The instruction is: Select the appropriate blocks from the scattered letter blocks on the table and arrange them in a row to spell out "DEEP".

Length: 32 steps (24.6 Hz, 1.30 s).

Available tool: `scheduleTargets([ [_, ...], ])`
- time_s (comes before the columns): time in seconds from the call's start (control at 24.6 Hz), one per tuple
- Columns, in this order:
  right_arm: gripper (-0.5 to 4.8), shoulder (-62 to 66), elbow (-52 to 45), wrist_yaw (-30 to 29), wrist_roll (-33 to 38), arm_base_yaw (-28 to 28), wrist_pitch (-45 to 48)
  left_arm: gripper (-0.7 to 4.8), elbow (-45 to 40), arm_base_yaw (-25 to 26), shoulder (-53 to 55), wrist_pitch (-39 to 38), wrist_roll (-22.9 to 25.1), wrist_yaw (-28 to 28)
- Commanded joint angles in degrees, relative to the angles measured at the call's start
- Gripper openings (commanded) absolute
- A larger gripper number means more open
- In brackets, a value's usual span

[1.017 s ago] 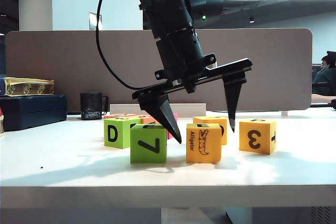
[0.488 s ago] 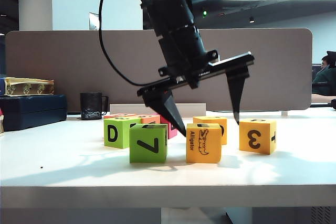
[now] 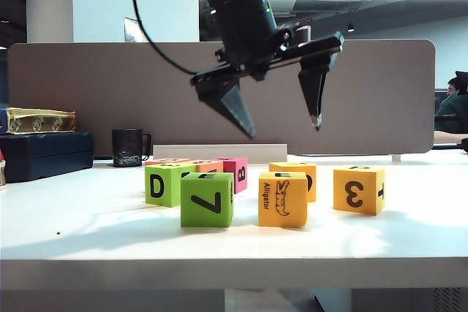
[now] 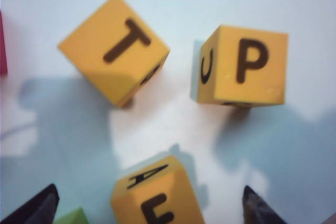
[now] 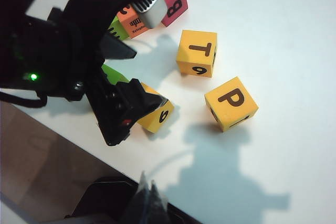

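Observation:
My left gripper (image 3: 282, 128) hangs open and empty well above the blocks. Below it stands the orange alligator block (image 3: 283, 199), whose top shows E (image 4: 157, 195) between the spread fingertips in the left wrist view. The green 7 block (image 3: 208, 199) sits just left of it. At the right stands the orange 3 block (image 3: 358, 189), its top showing P (image 4: 244, 65). A salmon block (image 3: 201, 166) lies behind the green ones. My right gripper (image 5: 149, 198) is shut and empty, off the table's edge, out of the exterior view.
A green D block (image 3: 164, 184), a pink B block (image 3: 235, 173) and an orange T block (image 4: 115, 48) sit among the others on the white table (image 3: 88, 231). A black mug (image 3: 128, 147) and a blue box (image 3: 44, 153) stand at the back left.
My left gripper has risen from around the alligator block to well above the blocks and rolled, still open. No block has moved.

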Motion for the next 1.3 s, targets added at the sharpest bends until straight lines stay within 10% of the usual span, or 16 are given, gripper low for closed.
scheduleTargets([
  [0.04,-0.01,-0.2,0.3,0.0,-0.2,0.0,0.6,4.44,0.4,-0.5,-0.3,3.8,5.5,0.0],
  [0.61,-0.01,-0.2,2.8,13.9,-0.2,0.0,-1.9,4.44,0.2,-1.4,3.0,14.8,5.5,3.1],
  [1.3,-0.01,-0.2,6.7,13.8,-0.2,0.0,-8.9,4.44,0.2,-3.4,11.4,23.1,8.0,4.4],
])
